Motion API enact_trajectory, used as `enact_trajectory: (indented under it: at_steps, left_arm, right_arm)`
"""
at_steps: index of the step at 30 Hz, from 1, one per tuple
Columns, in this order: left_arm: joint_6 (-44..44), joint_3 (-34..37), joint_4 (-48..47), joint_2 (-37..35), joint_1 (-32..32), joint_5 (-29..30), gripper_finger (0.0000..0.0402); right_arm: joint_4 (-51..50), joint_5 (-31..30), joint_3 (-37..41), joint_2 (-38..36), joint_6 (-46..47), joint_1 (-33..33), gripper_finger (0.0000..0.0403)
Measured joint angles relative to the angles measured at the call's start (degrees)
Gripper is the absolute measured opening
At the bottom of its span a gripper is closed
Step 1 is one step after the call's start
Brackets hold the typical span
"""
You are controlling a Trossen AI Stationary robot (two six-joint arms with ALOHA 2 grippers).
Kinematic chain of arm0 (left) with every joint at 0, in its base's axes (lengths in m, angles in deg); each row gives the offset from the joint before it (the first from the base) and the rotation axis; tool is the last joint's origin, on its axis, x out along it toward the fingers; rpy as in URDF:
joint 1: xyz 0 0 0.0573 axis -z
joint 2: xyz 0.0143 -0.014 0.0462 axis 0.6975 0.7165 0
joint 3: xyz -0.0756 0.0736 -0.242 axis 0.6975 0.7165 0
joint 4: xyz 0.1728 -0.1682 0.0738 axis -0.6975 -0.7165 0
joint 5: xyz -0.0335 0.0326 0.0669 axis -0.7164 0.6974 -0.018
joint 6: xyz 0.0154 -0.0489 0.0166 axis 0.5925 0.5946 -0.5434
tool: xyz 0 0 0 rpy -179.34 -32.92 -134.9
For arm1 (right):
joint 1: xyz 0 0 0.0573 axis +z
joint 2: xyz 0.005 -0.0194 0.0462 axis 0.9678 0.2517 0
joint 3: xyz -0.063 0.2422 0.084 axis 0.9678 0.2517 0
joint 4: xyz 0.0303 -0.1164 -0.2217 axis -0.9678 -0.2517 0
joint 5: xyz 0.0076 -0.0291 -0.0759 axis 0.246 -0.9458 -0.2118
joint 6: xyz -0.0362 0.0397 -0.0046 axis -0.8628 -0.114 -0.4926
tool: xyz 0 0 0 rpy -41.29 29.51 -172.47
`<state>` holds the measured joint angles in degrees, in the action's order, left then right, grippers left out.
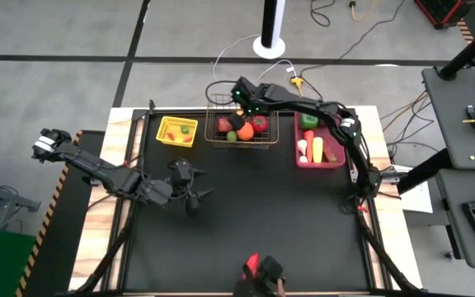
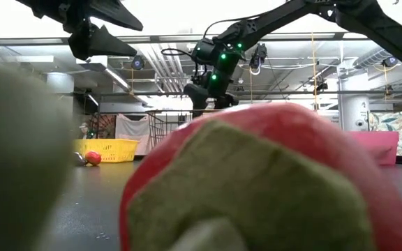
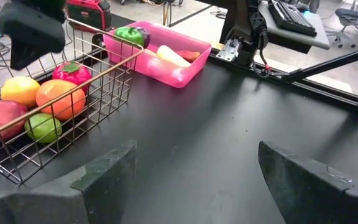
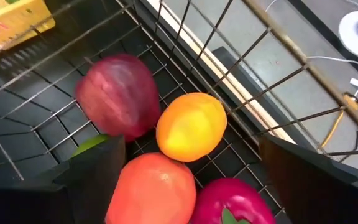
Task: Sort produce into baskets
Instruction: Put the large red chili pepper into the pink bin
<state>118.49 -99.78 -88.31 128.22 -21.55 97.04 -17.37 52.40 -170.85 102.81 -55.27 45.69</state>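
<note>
Right wrist view: lemon (image 4: 190, 126) between open tool (image 4: 191, 180) fingers.

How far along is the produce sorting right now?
Mostly done: produce sits in the yellow tray, wire basket and pink bin. The right gripper hangs open above the basket, holding nothing; the left gripper waits open. One red piece remains at the table's near edge.

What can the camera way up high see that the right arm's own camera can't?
Only the high view shows the whole table, the whole yellow tray, the pink bin, the left claw waiting open over the bare mat, and a red toy at the near edge.

Only the right wrist view shows, close up, the right claw open just above the fruit.

Both show the wire basket holding a dark red apple and an orange fruit.
</note>
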Motion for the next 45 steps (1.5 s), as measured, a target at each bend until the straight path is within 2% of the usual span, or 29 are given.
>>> enact_trajectory:
  at_steps: [7, 15, 23, 27, 33, 40, 45]
  left_arm:
    - [0.0, 0.0, -0.69, 0.04, 0.0, 0.0, 0.0316]
    - [0.0, 0.0, -1.12, 0.07, 0.0, -0.01, 0.0316]
    - [-0.14, 0.0, -2.51, 0.07, 0.0, -0.02, 0.0316]
    - [-3.47, 0.0, -2.25, 0.07, -0.18, -0.02, 0.0316]
    - [-7.54, -0.87, -2.07, 0.22, -0.44, 0.0, 0.0316]
    - [-3.7, -1.18, 0.5, 0.32, -0.39, -0.04, 0.0316]
    - [-5.1, -1.18, 4.24, 0.44, -0.39, -0.07, 0.0316]
  right_arm:
    - [-3.1, 0.09, 0.02, -6.39, -4.5, 2.14, 0.0363]
    - [-12.47, 2.76, 2.14, -15.52, -13.05, 12.8, 0.0364]
    - [-12.11, 12.97, 15.67, -25.88, -21.2, 28.1, 0.0364]
    - [-10.97, 13.7, 22.16, -28.91, -18.93, 36.29, 0.0364]
    - [-8.74, 13.28, 27.52, -28.7, -11.56, 45.79, 0.0364]
    - [-6.65, 11.41, 28.11, -23.96, -10.52, 51.94, 0.0364]
    - [-5.13, 9.87, 28.11, -19.47, -12.84, 55.87, 0.0364]
